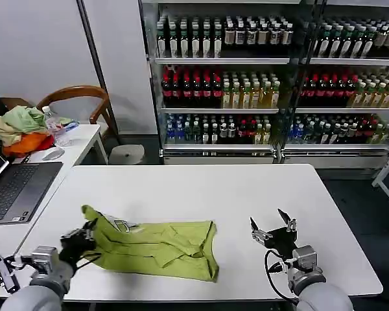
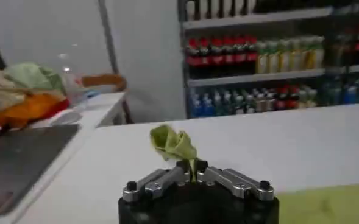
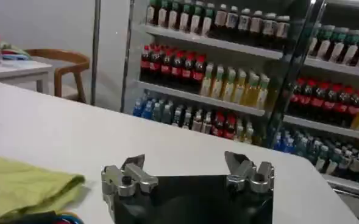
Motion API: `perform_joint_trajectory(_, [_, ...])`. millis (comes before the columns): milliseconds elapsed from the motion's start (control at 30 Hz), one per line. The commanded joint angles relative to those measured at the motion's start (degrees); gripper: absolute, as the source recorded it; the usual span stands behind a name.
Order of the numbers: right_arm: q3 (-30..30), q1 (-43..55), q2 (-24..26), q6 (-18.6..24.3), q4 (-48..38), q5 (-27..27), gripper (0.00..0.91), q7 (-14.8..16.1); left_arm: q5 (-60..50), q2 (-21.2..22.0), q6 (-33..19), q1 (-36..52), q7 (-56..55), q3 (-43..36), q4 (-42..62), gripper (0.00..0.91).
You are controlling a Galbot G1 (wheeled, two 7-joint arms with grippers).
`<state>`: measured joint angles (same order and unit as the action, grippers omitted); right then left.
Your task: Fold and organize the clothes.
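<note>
Lime-green shirt [image 1: 159, 246] lies crumpled on the white counter [image 1: 201, 194], long axis running across from the left hand [image 1: 84, 241] toward the right hand [image 1: 272, 228]. Left hand is at the shirt's near-left end, fingers closed on a bunched corner lifted a bit; wrist view shows the pinched tuft above the fingers. Right hand sits apart from the shirt's far edge, fingers spread, holding nothing. Fabric thin, creased, part-folded, w/ a bit of white print by the left hand. Next fold probably hinges on the left hand, being nearer.
</note>
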<state>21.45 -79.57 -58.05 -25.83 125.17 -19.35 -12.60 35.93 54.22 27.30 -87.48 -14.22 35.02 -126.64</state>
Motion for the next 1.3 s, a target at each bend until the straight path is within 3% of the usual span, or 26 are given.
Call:
perform_joint_trajectory(33, [0.88,-0.89,-0.30,-0.07,0.47,0.27,0.907,-0.08,-3.95,6.18,-3.80,2.16,3.33,-17.80,-4.70,0.030])
perform_joint_trajectory(200, [2.27,-1.81,-0.27,-0.14,0.90,0.43,0.907,-0.10,-7.80,8.44,-7.24,6.14,6.83,-22.94,-0.86,0.030])
perform_joint_trajectory(867, [3.91,-2.26,-0.25,-0.55,0.97,0.41,0.907,-0.07,-11.24,9.57,-8.63,12.90,7.98,-31.31,8.40,0.040])
perform_joint_trajectory(933, [3.88,-2.26,-0.28,-0.56,1.06,0.42,0.907,-0.06,-12.11,9.56,-8.41,12.83,8.06,-31.98,8.69,0.907])
perform_joint_trajectory(1133, [3.98,-1.99,-0.24,-0.59,1.14,0.38,0.907,0.01,-10.35,9.57,-13.91,12.46,9.08,-31.91,7.57,0.907])
perform_joint_trajectory(1300, [3.36,-1.34,-0.42,-0.64,0.90,0.37,0.907,0.11,-1.80,7.55,-15.68,11.65,8.87,-26.36,1.26,0.907])
